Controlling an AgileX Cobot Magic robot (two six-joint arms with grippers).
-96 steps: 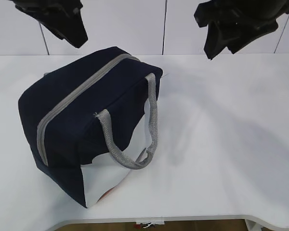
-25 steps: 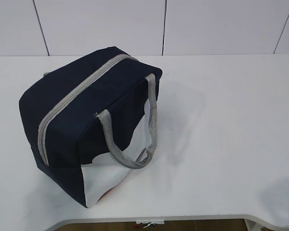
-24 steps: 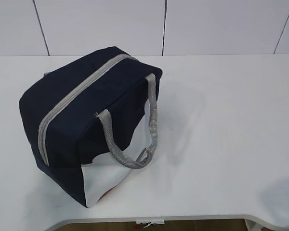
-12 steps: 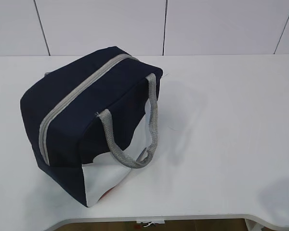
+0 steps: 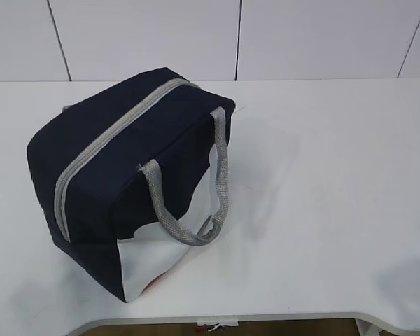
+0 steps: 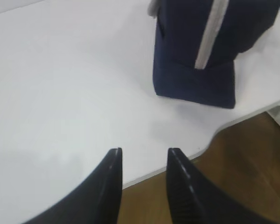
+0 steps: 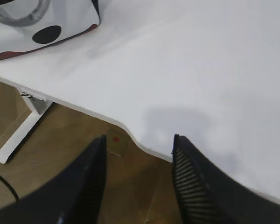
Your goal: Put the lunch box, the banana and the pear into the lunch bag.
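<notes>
The navy lunch bag [image 5: 119, 161] stands on the left half of the white table, its grey zipper shut along the top and a grey handle [image 5: 222, 168] hanging over the white end panel. The lunch box, the banana and the pear are out of view. Neither gripper shows in the exterior view. My left gripper [image 6: 144, 151] is open and empty above the table's front edge, with the lunch bag [image 6: 196, 60] well ahead of it. Open and empty too, my right gripper [image 7: 139, 138] hangs over the front edge, the lunch bag's spotted end panel [image 7: 42, 23] far to its upper left.
The white table [image 5: 336, 175] has a curved front edge, with brown floor [image 7: 60, 154] below it. A white table leg [image 7: 18, 133] stands under the edge. A panelled white wall runs behind the table.
Both grippers hung at the top of the exterior view in the oldest frame and have since left it. Over the last second only the grippers have moved.
</notes>
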